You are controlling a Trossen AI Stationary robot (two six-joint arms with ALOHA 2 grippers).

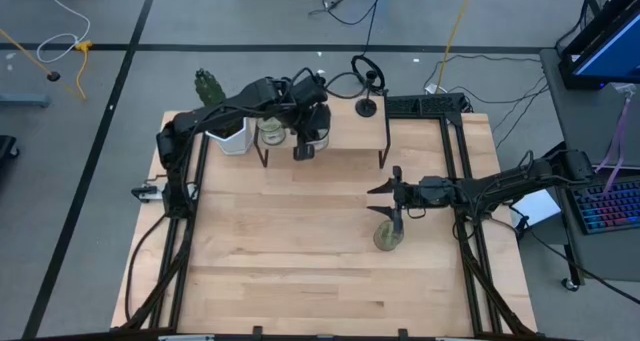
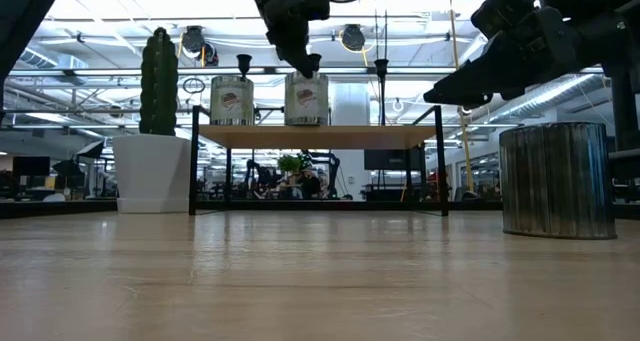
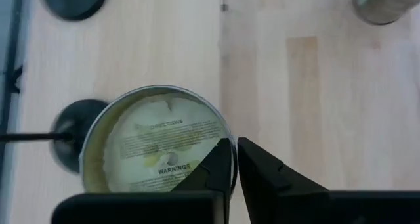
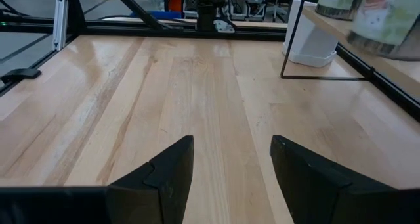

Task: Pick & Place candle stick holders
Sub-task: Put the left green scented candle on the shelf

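Observation:
Black candle stick holders stand upright on their round bases on a raised wooden shelf [image 1: 340,156] at the table's far side. One [image 1: 367,107] is at the shelf's far right. In the left wrist view another [image 3: 69,142] stands right behind a candle tin [image 3: 161,145], and the low view shows a third [image 2: 243,66] by the left tin. My left gripper [image 3: 236,168] is shut and empty, pointing down just above that tin's near rim. My right gripper [image 1: 383,201] is open and empty, level above the table's right middle, pointing toward the table's left.
A second tin [image 1: 270,133] and a white pot with a cactus [image 1: 232,133] stand at the shelf's left end. A larger metal tin [image 1: 388,237] stands on the table just near of my right gripper. Black frame rails run along both table sides.

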